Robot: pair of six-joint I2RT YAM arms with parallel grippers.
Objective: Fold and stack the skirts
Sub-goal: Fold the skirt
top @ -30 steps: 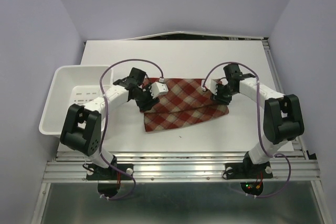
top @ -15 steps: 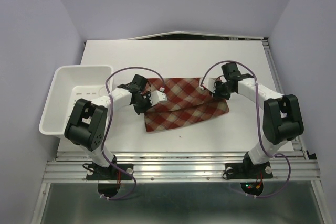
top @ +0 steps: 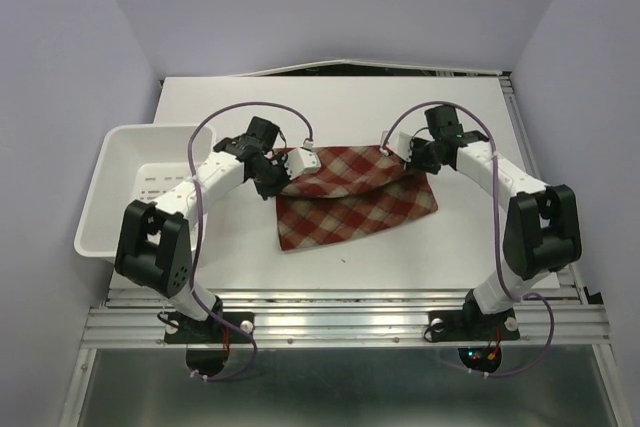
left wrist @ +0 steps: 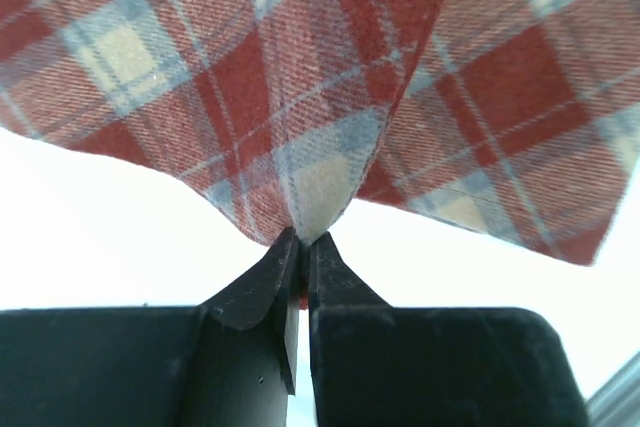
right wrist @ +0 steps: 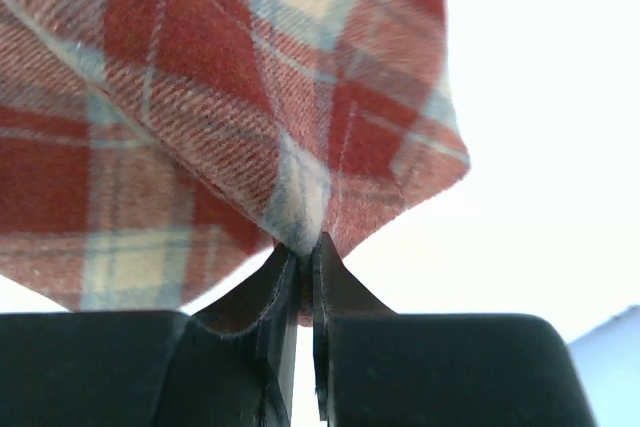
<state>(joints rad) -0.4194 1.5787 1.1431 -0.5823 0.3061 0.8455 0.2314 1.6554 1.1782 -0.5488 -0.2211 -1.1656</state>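
Note:
One plaid skirt (top: 350, 197) in red, maroon and cream lies on the white table (top: 330, 107) between the two arms. My left gripper (top: 283, 169) is shut on the near left corner of the skirt's upper layer, and the wrist view shows the cloth (left wrist: 300, 107) pinched at its fingertips (left wrist: 303, 244) and rising away from them. At the upper layer's near right corner my right gripper (top: 412, 159) is shut on the fabric (right wrist: 230, 97), which bunches to a peak between its fingertips (right wrist: 305, 247). The near edge of the skirt's upper layer hangs lifted between the two grippers, while the lower layer rests on the table.
A white perforated plastic basket (top: 118, 152) stands at the left edge of the table, beside the left arm. Purple cables loop over both arms. The metal rail (top: 340, 322) runs along the near edge, and lilac walls close in the sides.
Both grippers have shut on the near corners of the skirt's upper layer. They have lifted that edge.

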